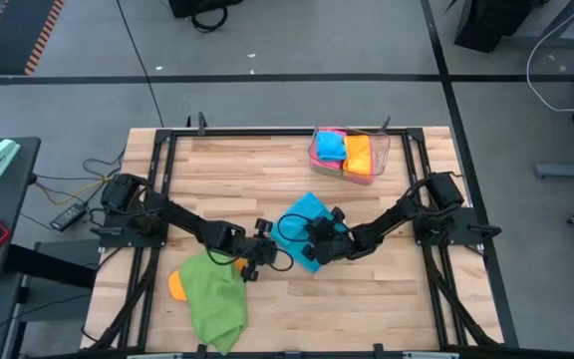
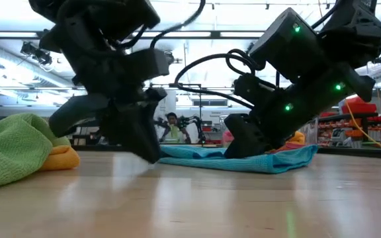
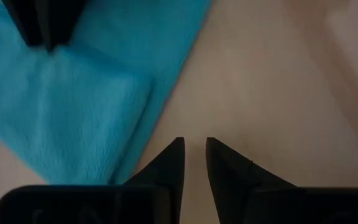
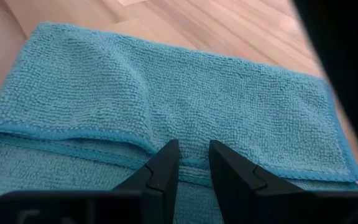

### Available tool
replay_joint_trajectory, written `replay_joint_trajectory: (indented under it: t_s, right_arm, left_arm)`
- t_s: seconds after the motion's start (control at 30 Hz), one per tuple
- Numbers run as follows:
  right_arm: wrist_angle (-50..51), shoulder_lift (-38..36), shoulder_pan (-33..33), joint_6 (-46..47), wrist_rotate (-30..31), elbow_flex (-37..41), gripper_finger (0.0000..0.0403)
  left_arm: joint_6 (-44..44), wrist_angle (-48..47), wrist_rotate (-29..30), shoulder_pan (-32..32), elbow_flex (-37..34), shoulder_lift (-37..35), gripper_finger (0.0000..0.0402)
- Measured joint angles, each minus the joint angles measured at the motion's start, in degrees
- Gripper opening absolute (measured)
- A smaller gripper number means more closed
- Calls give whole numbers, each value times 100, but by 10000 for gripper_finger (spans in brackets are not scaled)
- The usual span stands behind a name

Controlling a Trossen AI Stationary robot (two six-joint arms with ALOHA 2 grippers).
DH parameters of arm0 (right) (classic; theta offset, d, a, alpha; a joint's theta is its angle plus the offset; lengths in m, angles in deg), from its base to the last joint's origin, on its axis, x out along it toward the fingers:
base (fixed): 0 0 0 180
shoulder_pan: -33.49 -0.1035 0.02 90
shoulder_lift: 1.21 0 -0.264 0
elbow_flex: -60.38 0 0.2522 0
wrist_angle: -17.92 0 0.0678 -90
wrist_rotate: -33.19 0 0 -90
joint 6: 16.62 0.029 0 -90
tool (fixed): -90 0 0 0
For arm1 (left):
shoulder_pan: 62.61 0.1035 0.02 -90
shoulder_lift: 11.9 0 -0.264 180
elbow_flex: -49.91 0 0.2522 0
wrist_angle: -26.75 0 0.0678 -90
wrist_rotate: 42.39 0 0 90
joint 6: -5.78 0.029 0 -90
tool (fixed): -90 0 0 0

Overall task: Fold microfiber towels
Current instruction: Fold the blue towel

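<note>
A sky-blue microfiber towel (image 1: pixel 305 224) lies folded at the table's middle, one layer doubled over another (image 4: pixel 166 93). My right gripper (image 4: pixel 194 155) is low over its top layer, beside the doubled-over layer's hem; the fingers stand a narrow gap apart with nothing between them. My left gripper (image 3: pixel 194 152) hangs over bare wood just off the towel's edge (image 3: pixel 160 106), also slightly open with nothing between its fingers. A green towel (image 1: pixel 215 299) lies crumpled at the near left, partly on an orange one (image 1: pixel 176 286). My right gripper comes at the blue towel slanting down from the table's right side. Its fingertips (image 4: pixel 166 158) stand at the hem of the doubled-over layer (image 4: pixel 135 144). I cannot tell whether they touch the cloth, which lies flat on the table.
A clear plastic tray (image 1: pixel 379 160) at the far right holds pink, blue and orange towels. Both arms meet low at the table's middle, close together (image 2: pixel 190 132). Bare wood lies on the near right side. The room beyond shows a person far off (image 2: pixel 172 125).
</note>
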Motion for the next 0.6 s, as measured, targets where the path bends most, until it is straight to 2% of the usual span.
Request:
replay_joint_trajectory:
  t_s: [0.13, 0.27, 0.37, 0.53, 0.6]
  right_arm:
    - [9, 2, 0, 10, 6, 0, 99]
    - [17, 2, -2, 52, 6, 0, 99]
    - [14, 2, -2, 71, 4, 0, 99]
    - [14, 2, -2, 72, -1, 2, 99]
    - [14, 2, -2, 74, -1, 2, 99]
  left_arm:
    - [157, 494, 75, -52, 7, -50, 75]
    - [140, 911, 441, 31, 7, -50, 72]
    - [-284, 1196, 717, 191, 9, 40, 68]
    - [-1184, 1267, 717, 520, 7, 336, 62]
    - [-1390, 1279, 548, 588, 7, 484, 59]
